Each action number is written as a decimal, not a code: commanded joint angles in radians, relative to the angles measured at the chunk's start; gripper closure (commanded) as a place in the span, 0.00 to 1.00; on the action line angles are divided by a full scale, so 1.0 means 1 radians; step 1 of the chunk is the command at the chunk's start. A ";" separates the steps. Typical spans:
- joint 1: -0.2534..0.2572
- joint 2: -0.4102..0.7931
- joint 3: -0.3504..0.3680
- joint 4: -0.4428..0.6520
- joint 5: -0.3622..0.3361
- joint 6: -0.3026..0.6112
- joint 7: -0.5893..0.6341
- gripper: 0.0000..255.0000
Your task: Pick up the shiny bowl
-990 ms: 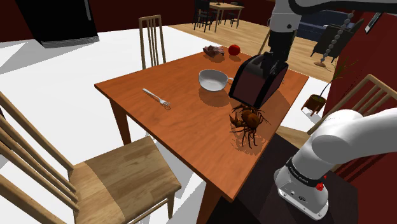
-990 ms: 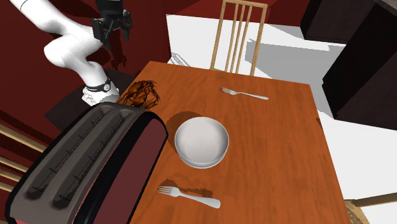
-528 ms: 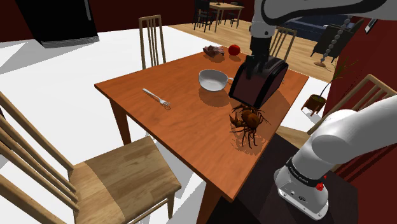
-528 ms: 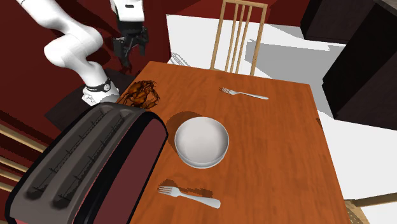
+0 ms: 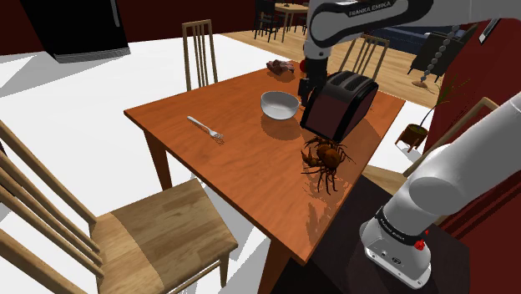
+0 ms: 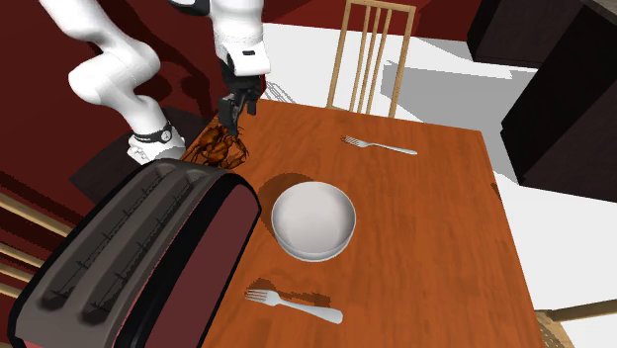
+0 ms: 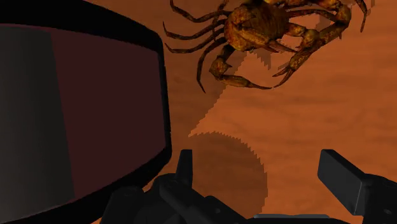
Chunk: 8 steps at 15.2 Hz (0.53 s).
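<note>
The shiny pale bowl [image 5: 280, 104] [image 6: 313, 220] stands upright on the wooden table [image 5: 242, 159], just beside a dark red toaster [image 5: 338, 104] [image 6: 138, 262]. My gripper [image 5: 306, 88] [image 6: 233, 121] [image 7: 262, 175] hangs open above the table with nothing between its fingers. In the wrist view the toaster [image 7: 76, 108] is close beside one finger and a brown crab [image 7: 267, 28] lies ahead on the bare table [image 7: 305, 121]. In the second exterior view the gripper is over the crab [image 6: 220, 146], apart from the bowl.
A fork [image 5: 204, 128] [image 6: 379, 146] lies toward the far chair [image 5: 200, 50] [image 6: 371, 49], and a second fork [image 6: 294, 304] lies near the toaster. A piece of meat [image 5: 280, 67] sits at the table's back. A wooden chair [image 5: 125, 225] stands at the front.
The arm has swung toward the shoulder view's left and come down. The gripper moved from beyond the table's edge to above the crab beside the toaster. Bowl unmoved.
</note>
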<state>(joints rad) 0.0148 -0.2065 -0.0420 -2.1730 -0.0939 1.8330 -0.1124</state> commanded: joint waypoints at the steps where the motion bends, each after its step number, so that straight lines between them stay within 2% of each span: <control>1: 0.000 0.085 -0.004 0.057 0.001 0.032 -0.018 0.00; 8: -0.003 0.353 -0.007 0.270 0.012 0.098 -0.079 0.00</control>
<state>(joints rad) 0.0140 0.1058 -0.0484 -1.9303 -0.0834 1.9149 -0.1809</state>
